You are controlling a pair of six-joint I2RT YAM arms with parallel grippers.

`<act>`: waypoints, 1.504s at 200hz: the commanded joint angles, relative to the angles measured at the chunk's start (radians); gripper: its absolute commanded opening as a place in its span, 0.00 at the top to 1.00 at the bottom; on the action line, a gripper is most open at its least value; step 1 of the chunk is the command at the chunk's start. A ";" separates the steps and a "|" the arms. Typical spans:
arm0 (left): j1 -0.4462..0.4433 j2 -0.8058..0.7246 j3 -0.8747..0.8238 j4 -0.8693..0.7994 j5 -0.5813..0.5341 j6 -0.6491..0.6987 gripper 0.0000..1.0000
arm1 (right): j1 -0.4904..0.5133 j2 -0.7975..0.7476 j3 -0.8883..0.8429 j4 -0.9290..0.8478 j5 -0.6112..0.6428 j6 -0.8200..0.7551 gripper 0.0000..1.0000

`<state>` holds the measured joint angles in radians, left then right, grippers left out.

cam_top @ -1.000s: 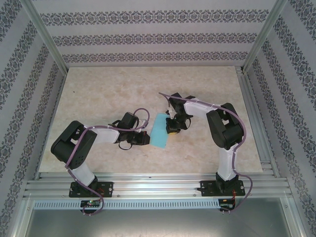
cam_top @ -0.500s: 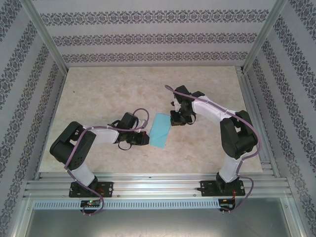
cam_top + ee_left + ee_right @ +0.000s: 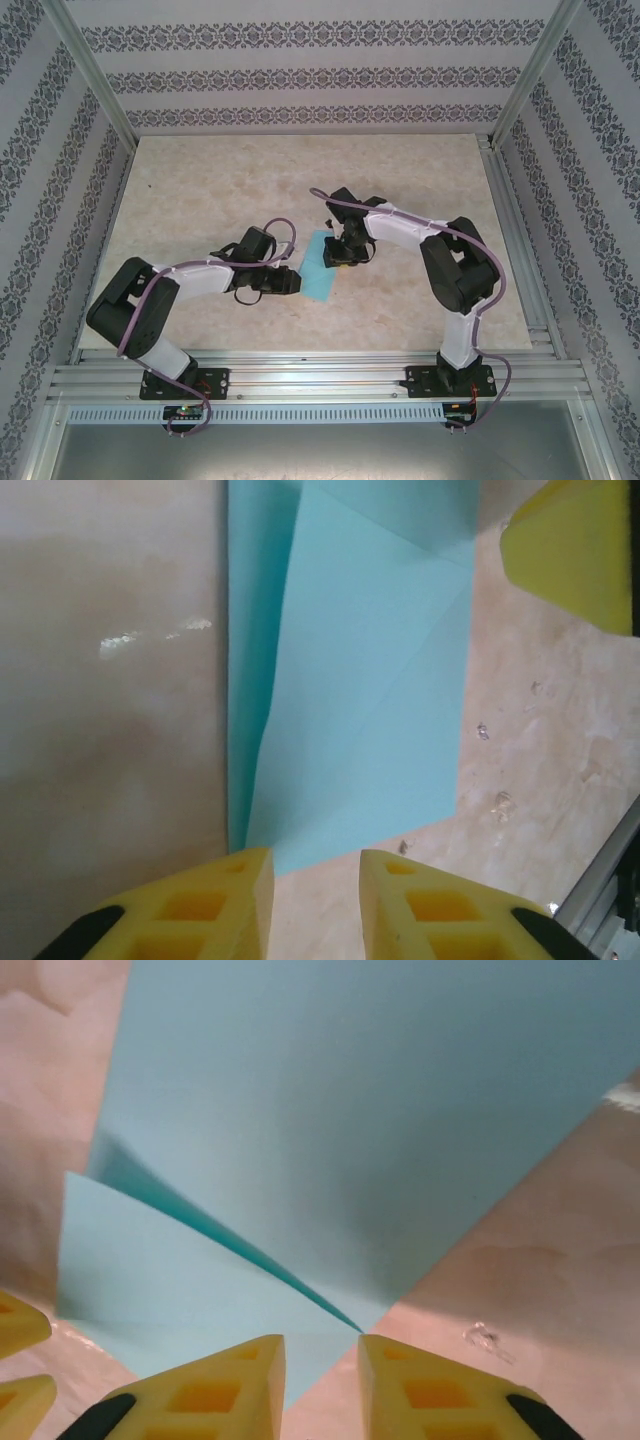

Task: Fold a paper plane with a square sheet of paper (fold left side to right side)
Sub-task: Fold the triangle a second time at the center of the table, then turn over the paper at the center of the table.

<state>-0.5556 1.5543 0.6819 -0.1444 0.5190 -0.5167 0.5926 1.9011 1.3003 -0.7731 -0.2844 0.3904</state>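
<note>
While the two arms lean in toward each other, the marbled beige table stretches out under them, closed in by patterned walls and a metal frame along the near edge. The left arm reaches rightward from its base and the right arm bends leftward, so their tips nearly meet near the middle of the table.

Between those tips lies the sheet of paper, light blue, folded into a narrow slanted strip and resting flat on the tabletop. Seen from the left wrist, the paper shows a diagonal crease and a folded flap along its left side; from the right wrist, one layer of the paper lifts slightly over another, casting a thin dark seam.

The left gripper sits at the paper's near-left edge. Its yellow fingers stand apart, clasping nothing, with the paper's corner just ahead of the gap. The right gripper sits at the far-right edge, fingers likewise parted and released, a paper corner lying under the gap.
</note>
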 commanded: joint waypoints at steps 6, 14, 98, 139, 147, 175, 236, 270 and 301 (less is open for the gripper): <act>0.038 -0.105 0.038 -0.086 -0.007 -0.005 0.63 | -0.058 -0.166 -0.072 0.065 -0.007 0.034 0.63; 0.055 -0.125 0.037 -0.092 -0.006 -0.009 0.61 | -0.079 -0.198 -0.115 0.109 -0.039 0.058 0.59; 0.086 -0.013 0.070 -0.016 0.047 -0.007 0.53 | -0.083 -0.223 -0.341 0.471 -0.189 0.250 0.54; 0.086 0.089 0.130 0.032 0.094 0.002 0.54 | -0.071 -0.189 -0.324 0.433 -0.152 0.227 0.55; 0.086 0.107 0.150 0.026 0.099 0.015 0.55 | -0.073 -0.192 -0.325 0.427 -0.151 0.221 0.55; 0.086 0.184 0.243 -0.027 0.121 0.074 0.59 | -0.076 -0.210 -0.338 0.421 -0.151 0.211 0.54; 0.086 0.291 0.375 -0.138 0.101 0.160 0.60 | -0.088 -0.251 -0.381 0.419 -0.148 0.210 0.53; 0.085 0.301 0.373 -0.144 0.097 0.172 0.58 | -0.091 -0.261 -0.391 0.413 -0.150 0.206 0.52; 0.081 0.315 0.364 -0.132 0.131 0.174 0.62 | -0.095 -0.260 -0.397 0.417 -0.151 0.207 0.52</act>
<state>-0.4778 1.8519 1.0409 -0.2600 0.6201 -0.3767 0.5095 1.6691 0.9237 -0.3656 -0.4435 0.6086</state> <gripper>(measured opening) 0.400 0.475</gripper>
